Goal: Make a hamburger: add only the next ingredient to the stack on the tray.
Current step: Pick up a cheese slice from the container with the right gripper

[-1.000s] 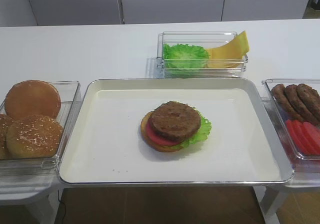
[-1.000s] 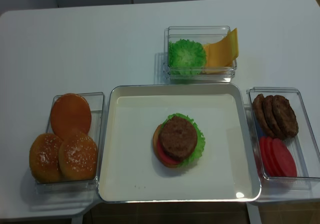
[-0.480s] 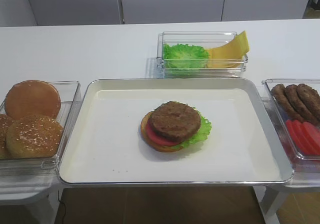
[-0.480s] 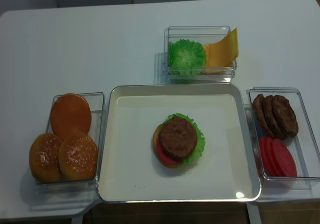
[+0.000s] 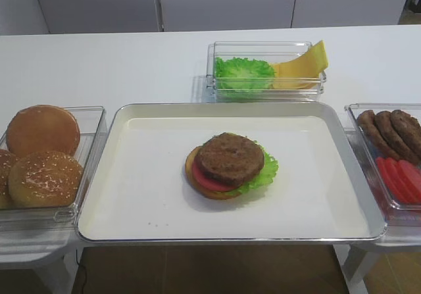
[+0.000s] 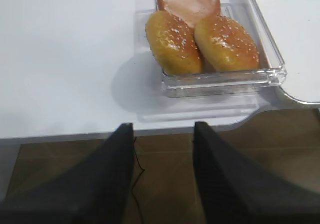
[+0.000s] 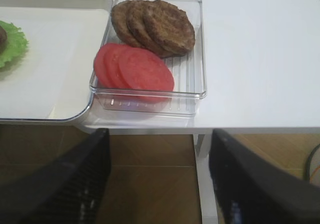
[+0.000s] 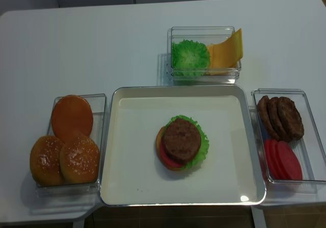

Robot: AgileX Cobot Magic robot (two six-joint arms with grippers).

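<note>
The cheese slice [image 8: 226, 50] is leaning in the clear bin [image 8: 204, 74] toward the desk's [image 8: 102, 44] far edge, beside lettuce [image 8: 190, 57]. The stack [image 8: 182, 142] is sitting mid-tray [image 8: 132, 156]. The right end effector [image 7: 159, 184] and left end effector [image 6: 162, 179] are both hanging spread, holding nothing, off the near edge. No writing is showing.

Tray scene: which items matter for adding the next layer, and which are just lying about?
Belong to the job:
cheese slice
stack
tray

Lying about:
loose lettuce
sesame buns
spare patties
tomato slices
</note>
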